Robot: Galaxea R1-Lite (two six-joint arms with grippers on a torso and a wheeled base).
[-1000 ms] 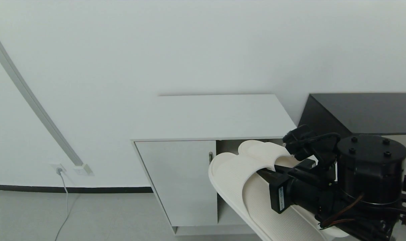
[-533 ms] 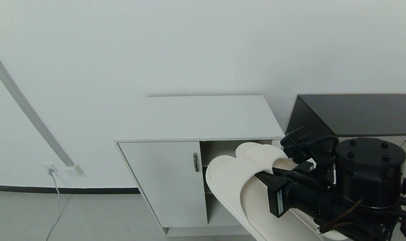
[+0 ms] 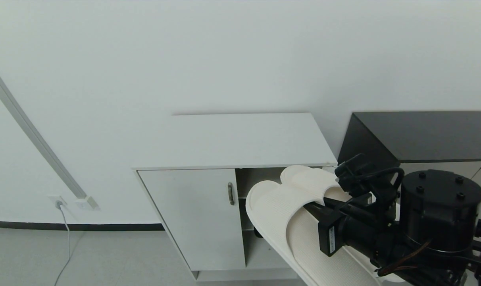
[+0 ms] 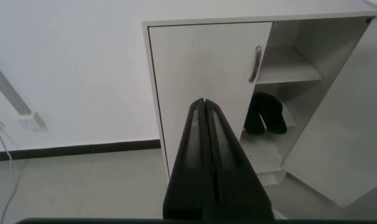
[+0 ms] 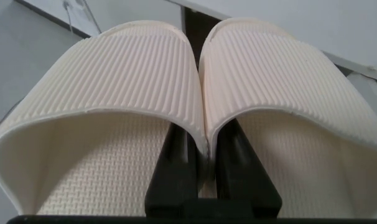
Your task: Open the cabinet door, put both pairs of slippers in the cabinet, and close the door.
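Slippers (image 3: 280,214), cream and ribbed, sit clamped in the right gripper (image 5: 204,162) before the open white cabinet (image 3: 240,139), the left gripper (image 4: 204,106) pressed together.

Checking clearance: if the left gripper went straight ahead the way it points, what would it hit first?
Probably the closed cabinet door; the left gripper points at its panel, though depth is unclear.

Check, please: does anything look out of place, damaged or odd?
Nothing stands out. The cabinet has one door open, dark slippers sit inside it, and the right gripper holds the cream slippers side by side.
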